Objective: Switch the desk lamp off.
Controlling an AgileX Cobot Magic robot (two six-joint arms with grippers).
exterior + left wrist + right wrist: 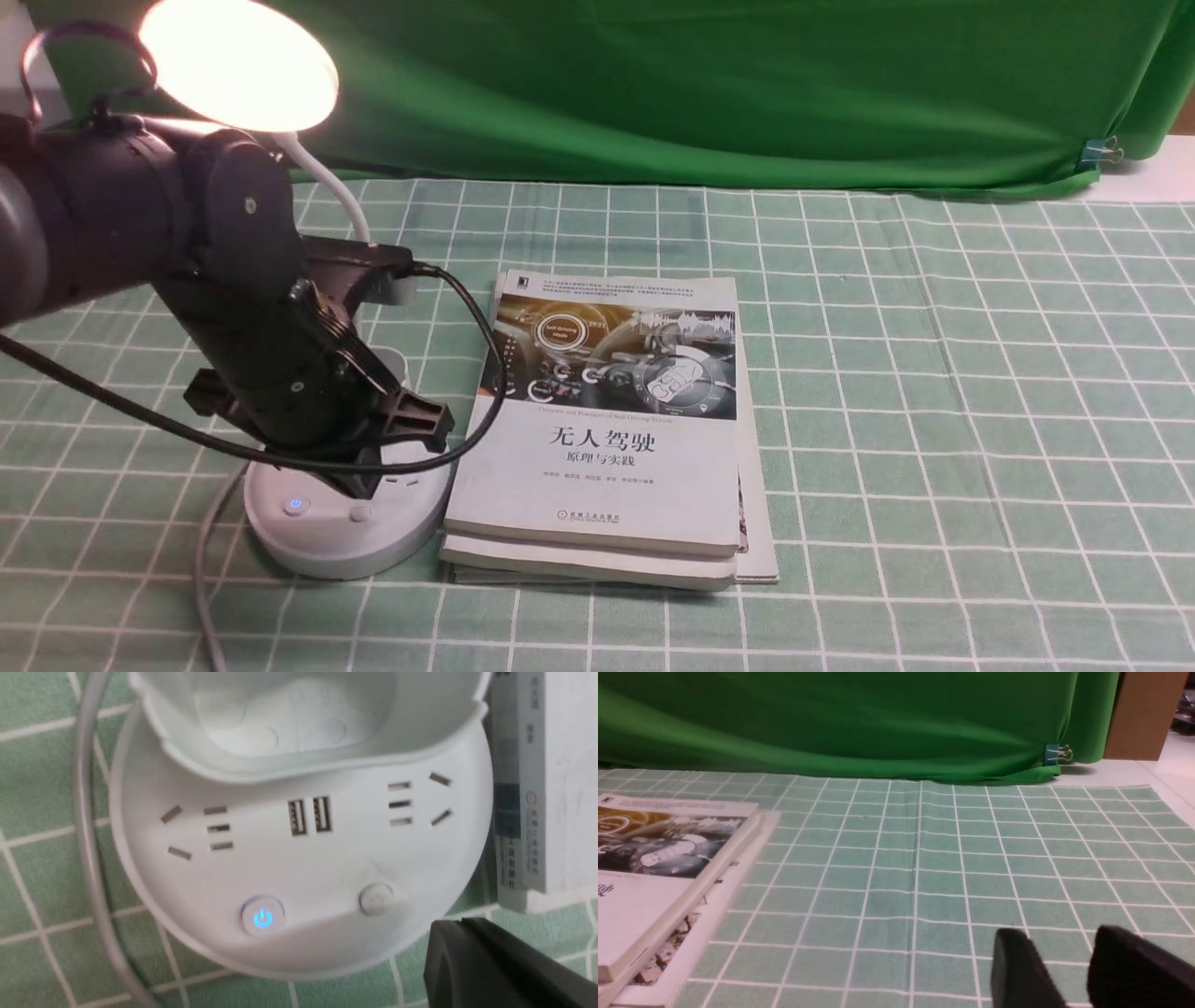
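The white desk lamp stands at the left of the table, its disc head [238, 61] glowing. Its round base [345, 541] carries a blue-lit power button [296, 505] and a plain white button [360, 512]. My left gripper [359, 483] hangs over the base, shut and empty, its tip just above the plain button. In the left wrist view the base [299, 868] shows sockets, the lit button [263, 917], the plain button [376, 898] and the cup holder [303, 718]; the shut left gripper [460, 926] is beside the base's edge. My right gripper [1059, 934] is open over bare cloth.
A stack of books [611, 439] lies right beside the lamp base, also in the left wrist view [551, 788] and the right wrist view [658, 868]. The lamp's grey cable [201, 560] runs off the front left. A green backdrop [700, 84] closes the far edge of the checked tablecloth.
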